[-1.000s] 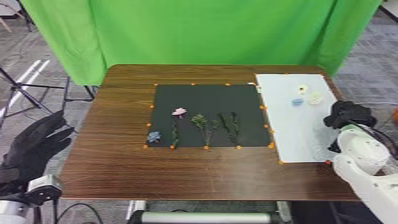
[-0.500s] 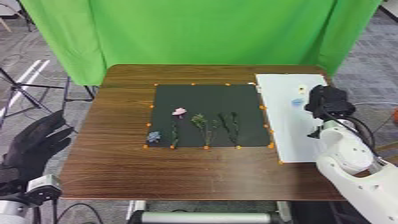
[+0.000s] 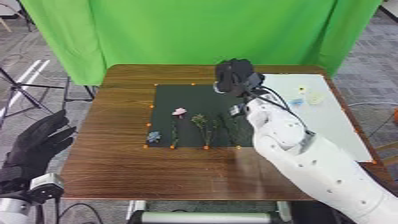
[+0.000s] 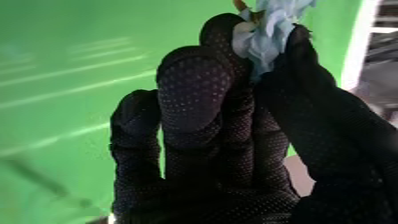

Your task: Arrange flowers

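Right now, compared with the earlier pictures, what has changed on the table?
The right hand has moved left and forward, from over the white board to the far right part of the black mat. It pinches a pale blue flower, which it has picked up since the earlier pictures. The left hand, the pink flower and the blue flower stayed put.

A brown wooden table [image 3: 102, 170] carries a black mat [image 3: 182, 95] around its middle and a white sheet [image 3: 342, 127] on its right side. Orange markers [image 3: 206, 147] dot the mat's edge. On the mat, from left to right, lie a blue flower [image 3: 154, 136], a pink flower [image 3: 179, 111] and a leafy green sprig [image 3: 200, 120]. Pale blue [image 3: 296, 101] and cream flower heads [image 3: 314, 99] lie on the sheet's far part.
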Action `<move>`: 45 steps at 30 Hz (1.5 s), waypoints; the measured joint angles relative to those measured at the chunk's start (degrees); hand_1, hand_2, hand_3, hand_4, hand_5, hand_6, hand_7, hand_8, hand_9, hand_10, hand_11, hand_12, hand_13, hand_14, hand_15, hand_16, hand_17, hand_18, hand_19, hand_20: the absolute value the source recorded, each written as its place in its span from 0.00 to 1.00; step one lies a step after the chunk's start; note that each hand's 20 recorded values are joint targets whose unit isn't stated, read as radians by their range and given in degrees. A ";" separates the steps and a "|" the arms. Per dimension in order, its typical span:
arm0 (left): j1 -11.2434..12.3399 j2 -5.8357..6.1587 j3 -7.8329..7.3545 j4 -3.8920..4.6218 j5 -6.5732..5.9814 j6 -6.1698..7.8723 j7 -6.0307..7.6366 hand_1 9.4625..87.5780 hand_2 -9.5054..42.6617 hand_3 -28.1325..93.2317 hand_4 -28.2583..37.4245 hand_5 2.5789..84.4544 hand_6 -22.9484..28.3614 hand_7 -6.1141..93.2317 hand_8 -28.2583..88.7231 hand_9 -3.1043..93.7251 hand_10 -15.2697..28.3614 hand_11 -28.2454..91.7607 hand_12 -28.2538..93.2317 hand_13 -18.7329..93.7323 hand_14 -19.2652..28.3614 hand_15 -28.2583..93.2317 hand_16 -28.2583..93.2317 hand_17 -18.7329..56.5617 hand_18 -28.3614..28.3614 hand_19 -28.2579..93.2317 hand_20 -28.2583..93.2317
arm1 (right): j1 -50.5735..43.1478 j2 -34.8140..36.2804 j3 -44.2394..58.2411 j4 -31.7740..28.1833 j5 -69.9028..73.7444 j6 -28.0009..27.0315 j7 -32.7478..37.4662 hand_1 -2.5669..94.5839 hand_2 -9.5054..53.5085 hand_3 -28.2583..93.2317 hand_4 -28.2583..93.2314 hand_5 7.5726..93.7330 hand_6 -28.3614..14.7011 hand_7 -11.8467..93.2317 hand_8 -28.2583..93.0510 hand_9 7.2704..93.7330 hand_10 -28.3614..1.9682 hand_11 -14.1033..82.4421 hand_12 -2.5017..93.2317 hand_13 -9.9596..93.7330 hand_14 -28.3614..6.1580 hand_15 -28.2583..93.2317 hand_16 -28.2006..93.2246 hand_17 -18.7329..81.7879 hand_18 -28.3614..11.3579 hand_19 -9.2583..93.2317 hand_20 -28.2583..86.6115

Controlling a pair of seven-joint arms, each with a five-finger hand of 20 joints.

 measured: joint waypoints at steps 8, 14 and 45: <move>-0.12 0.00 0.17 0.04 0.01 -0.06 -0.21 0.23 0.16 0.82 0.03 0.32 0.49 0.31 0.13 0.27 0.59 0.43 0.37 0.35 0.69 0.49 0.25 0.14 0.84 0.59 0.31 | 2.55 -7.20 -3.19 6.89 -0.74 -3.63 -1.04 0.55 0.00 0.92 0.00 0.74 0.71 0.59 0.23 0.92 0.80 0.34 0.57 0.88 0.82 0.65 0.57 0.49 0.22 0.89 0.73; -0.28 0.29 0.39 0.17 0.01 -0.17 -0.28 0.23 0.16 0.82 0.03 0.32 0.49 0.31 0.13 0.27 0.59 0.43 0.37 0.35 0.69 0.49 0.25 0.14 0.84 0.58 0.31 | 2.92 -9.90 -4.59 11.89 -2.32 -5.67 0.20 0.54 0.00 0.92 0.00 0.73 0.71 0.60 0.23 0.92 0.80 0.34 0.57 0.87 0.82 0.65 0.57 0.49 0.22 0.89 0.73; -0.85 0.73 0.68 0.55 -0.03 -0.56 -0.62 0.23 0.16 0.82 0.03 0.32 0.49 0.31 0.13 0.28 0.60 0.43 0.37 0.35 0.70 0.49 0.24 0.14 0.84 0.58 0.31 | 2.96 -11.54 -5.86 13.79 -4.95 -12.11 1.33 0.40 0.00 0.91 0.00 0.63 0.73 0.43 0.18 0.76 0.66 0.42 0.32 0.78 0.73 0.71 0.47 0.43 0.21 0.85 0.73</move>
